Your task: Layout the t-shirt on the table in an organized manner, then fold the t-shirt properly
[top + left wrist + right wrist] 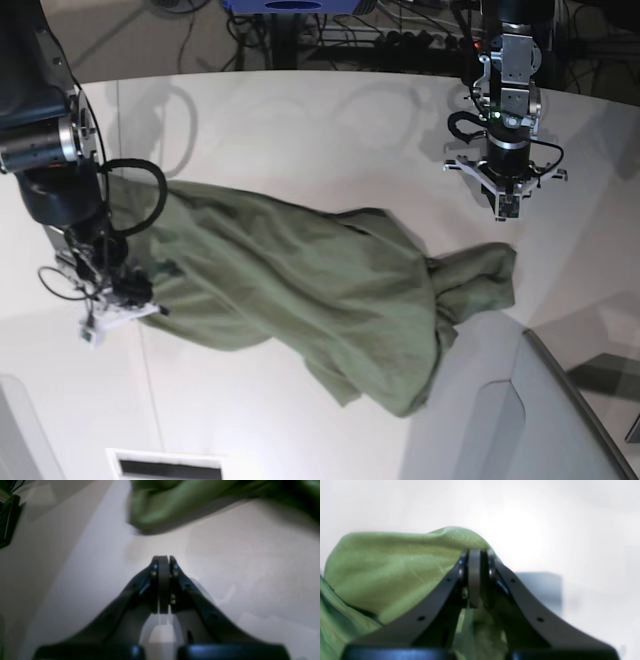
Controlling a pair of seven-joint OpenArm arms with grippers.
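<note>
At nine o'clock on the table [300, 130], right gripper [478, 555] is clamped on the crumpled t-shirt [300, 290]; left gripper [163, 559], at two o'clock, is closed, empty. Layout step; next, draw that edge outward.

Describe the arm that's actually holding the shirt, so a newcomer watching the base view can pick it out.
Start at the white table and the rumpled olive t-shirt across it. Follow the cloth to its end at the base view's left edge, where the right tool is shut on the fabric. The left tool hangs shut above bare tabletop, touching nothing.
</note>
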